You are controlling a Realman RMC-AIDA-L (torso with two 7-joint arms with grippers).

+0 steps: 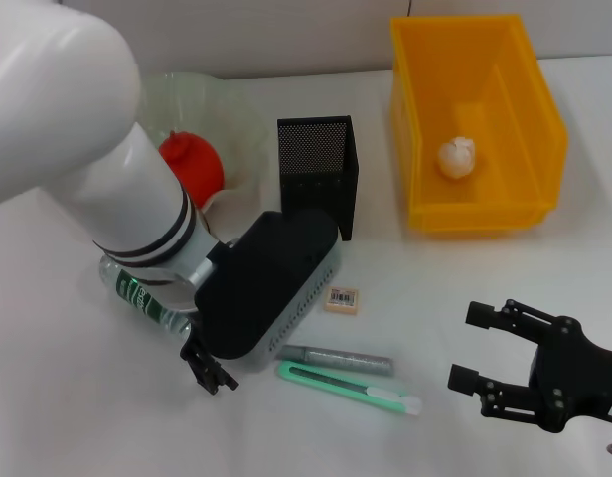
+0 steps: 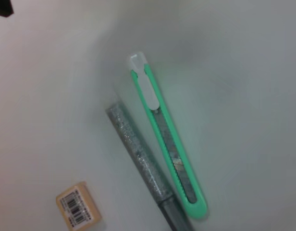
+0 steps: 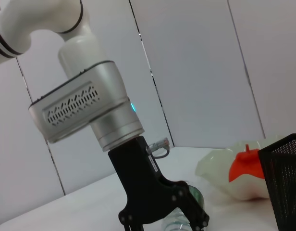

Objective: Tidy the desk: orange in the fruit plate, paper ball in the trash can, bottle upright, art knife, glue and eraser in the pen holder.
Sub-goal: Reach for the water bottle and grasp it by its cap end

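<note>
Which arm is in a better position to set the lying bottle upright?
Probably the left. The left gripper hangs right beside the bottle, which lies on the desk under that arm. The right gripper, open, sits far across, past the art knife.

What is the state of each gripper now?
Left gripper: over the lying clear plastic bottle; open, holding nothing.
Right gripper: open, holding nothing.

Left gripper (image 1: pixel 209 374) reaches low with jaws apart; right gripper (image 1: pixel 472 348) rests idle, jaws spread.
</note>
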